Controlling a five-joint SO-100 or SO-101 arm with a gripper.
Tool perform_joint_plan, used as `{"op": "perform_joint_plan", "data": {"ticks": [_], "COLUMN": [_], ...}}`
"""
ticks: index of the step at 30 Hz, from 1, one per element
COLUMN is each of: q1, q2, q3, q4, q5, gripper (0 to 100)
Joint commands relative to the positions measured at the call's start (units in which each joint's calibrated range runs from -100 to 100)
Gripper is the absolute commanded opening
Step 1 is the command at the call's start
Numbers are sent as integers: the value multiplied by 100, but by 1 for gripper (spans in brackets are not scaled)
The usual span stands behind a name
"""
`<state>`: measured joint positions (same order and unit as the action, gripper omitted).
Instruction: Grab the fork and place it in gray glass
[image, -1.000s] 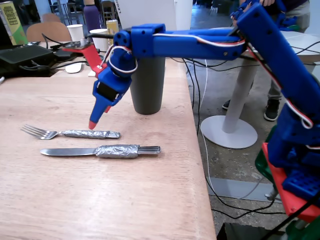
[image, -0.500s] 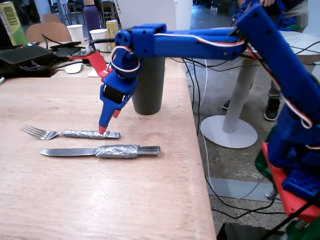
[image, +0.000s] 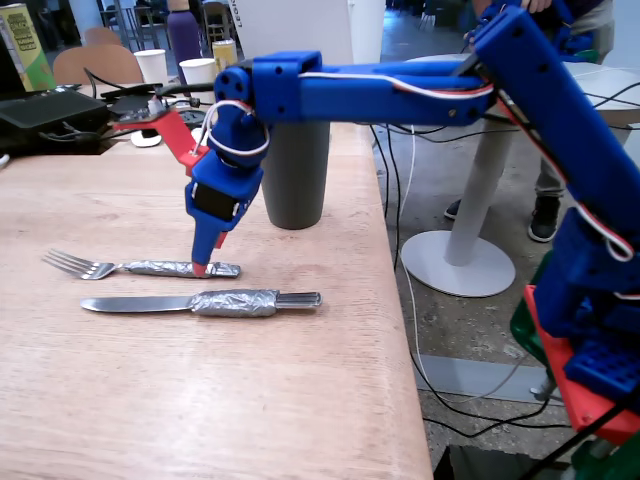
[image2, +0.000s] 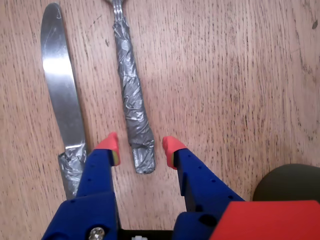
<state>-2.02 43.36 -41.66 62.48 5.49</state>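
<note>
The gripper (image2: 139, 147) has been lowered since a second ago and is spread open astride the foil-wrapped handle end of the fork (image2: 132, 105), nothing yet held; the fork lies flat on the bench (image: 230, 400) (beside the knife (image: 200, 301)). Closing appears due next; the gray glass (image: 295, 175) stands just behind.

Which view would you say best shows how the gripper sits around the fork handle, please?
The wrist view: the open gripper straddles the fork handle's end, one red fingertip either side, with gaps visible. The fixed view shows the whole fork, tines included, but there the gripper hides the gaps, so only its tip at the handle shows.
</note>
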Motion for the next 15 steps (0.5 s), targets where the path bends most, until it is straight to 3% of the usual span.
{"op": "perform_joint_plan", "data": {"ticks": [1,7,15], "q1": [-35,-35,-69], "q2": [-57,-57,-168], "q3": [-247,-247,-237], "q4": [-91,-91,-91], "q5": [-29,-39,24], "gripper": [8,0,0]}}
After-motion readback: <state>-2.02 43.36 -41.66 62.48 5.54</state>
